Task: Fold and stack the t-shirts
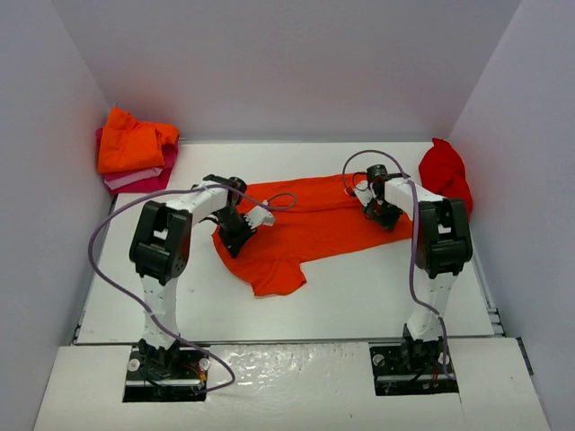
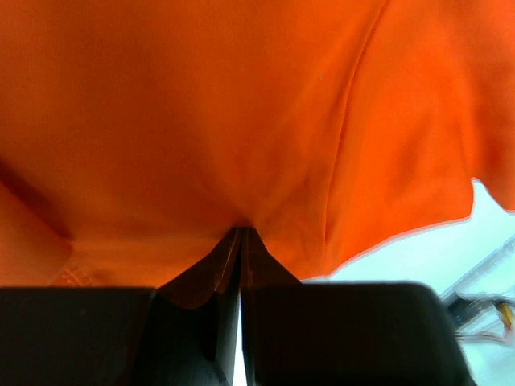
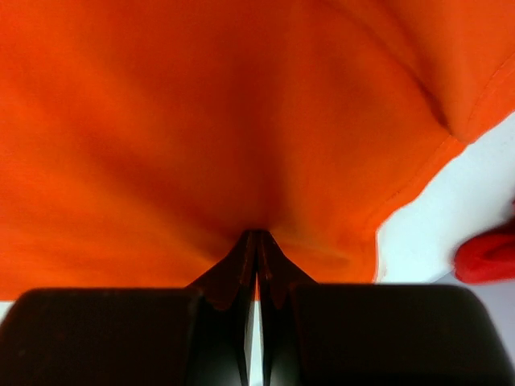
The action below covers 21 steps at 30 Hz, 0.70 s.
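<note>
A bright orange t-shirt [image 1: 305, 224] lies spread across the middle of the table, one sleeve hanging toward the front. My left gripper [image 1: 243, 224] is shut on its left edge; in the left wrist view the fingertips [image 2: 241, 233] pinch a fold of the orange cloth [image 2: 201, 121]. My right gripper [image 1: 382, 211] is shut on the shirt's right end, and the right wrist view shows the closed tips [image 3: 257, 235] biting the orange cloth [image 3: 201, 121]. A stack of folded t-shirts [image 1: 135, 148], orange over pale pink and magenta, sits at the back left. A deeper red t-shirt [image 1: 445, 171] lies crumpled at the back right.
White walls enclose the table [image 1: 377, 287] on the left, back and right. Purple cables [image 1: 108, 224] loop off both arms. The red shirt [image 3: 487, 253] shows at the right edge of the right wrist view.
</note>
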Motion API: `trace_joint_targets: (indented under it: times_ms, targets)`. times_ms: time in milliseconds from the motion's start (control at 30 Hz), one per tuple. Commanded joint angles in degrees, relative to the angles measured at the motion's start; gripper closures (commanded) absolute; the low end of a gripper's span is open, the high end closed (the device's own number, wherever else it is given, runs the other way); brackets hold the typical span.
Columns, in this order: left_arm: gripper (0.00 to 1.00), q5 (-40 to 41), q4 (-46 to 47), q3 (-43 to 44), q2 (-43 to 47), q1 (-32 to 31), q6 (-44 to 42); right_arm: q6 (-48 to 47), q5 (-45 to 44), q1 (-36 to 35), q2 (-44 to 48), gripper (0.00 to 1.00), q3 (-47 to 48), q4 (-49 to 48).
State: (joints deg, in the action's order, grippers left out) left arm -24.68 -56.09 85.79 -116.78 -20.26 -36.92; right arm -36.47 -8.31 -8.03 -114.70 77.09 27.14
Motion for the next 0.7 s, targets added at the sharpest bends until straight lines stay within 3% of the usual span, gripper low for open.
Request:
trace_joint_targets:
  times_ms: [0, 467, 667]
  targets:
    - [1.00, 2.92, -5.03, 4.02, -4.29, 3.46, -1.47, -1.64, 1.49, -3.83, -4.28, 1.00, -0.19, 7.35]
    - [1.00, 7.84, -2.82, 16.29, -12.35, 21.10, 2.75, 0.45, 9.21, -15.82, -8.87, 1.00, 3.73, 11.85]
    - [1.00, 6.93, -3.49, 22.68, -15.07, 24.01, 2.03, 1.57, 6.22, -16.74, -11.12, 1.00, 6.02, 11.85]
